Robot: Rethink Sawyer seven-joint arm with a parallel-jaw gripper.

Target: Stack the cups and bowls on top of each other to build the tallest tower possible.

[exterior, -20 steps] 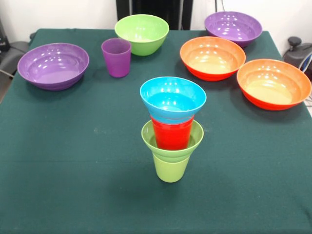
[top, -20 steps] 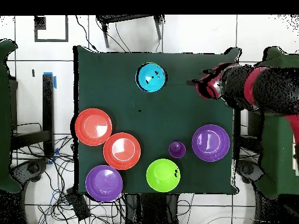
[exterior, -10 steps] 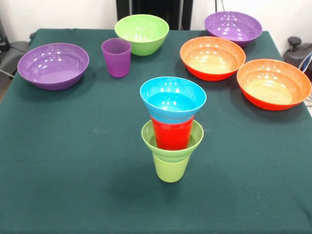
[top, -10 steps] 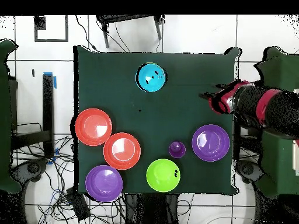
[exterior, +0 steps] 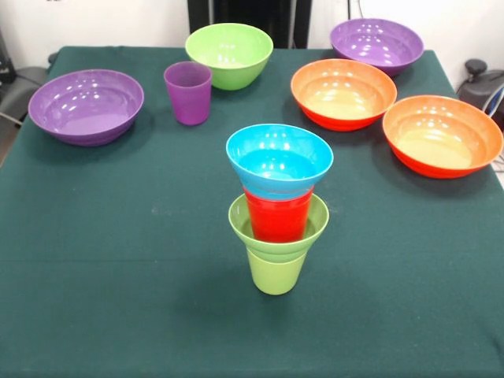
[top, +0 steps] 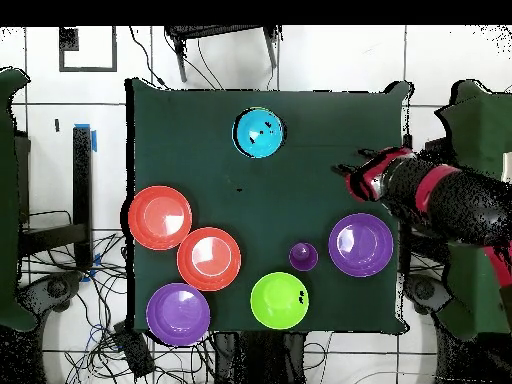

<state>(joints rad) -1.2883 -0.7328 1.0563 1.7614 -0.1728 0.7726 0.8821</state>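
Observation:
The tower stands mid-table: a lime-green cup at the bottom, a small lime-green bowl on it, a red cup in that bowl, and a small blue bowl on top. From overhead only the blue bowl shows. A purple cup stands alone beside the medium lime-green bowl. My gripper appears only overhead, over the table's right edge, well apart from the tower and just above a wide purple bowl. It touches nothing I can see.
Two wide purple bowls and two wide orange bowls sit along the far and side edges. The red and black arm reaches in from the right of the overhead view. Cables lie on the floor around the table.
In the overhead view the gripper has swung down along the table's right edge, closer to the wide purple bowl. The tower and the loose cups and bowls have not moved.

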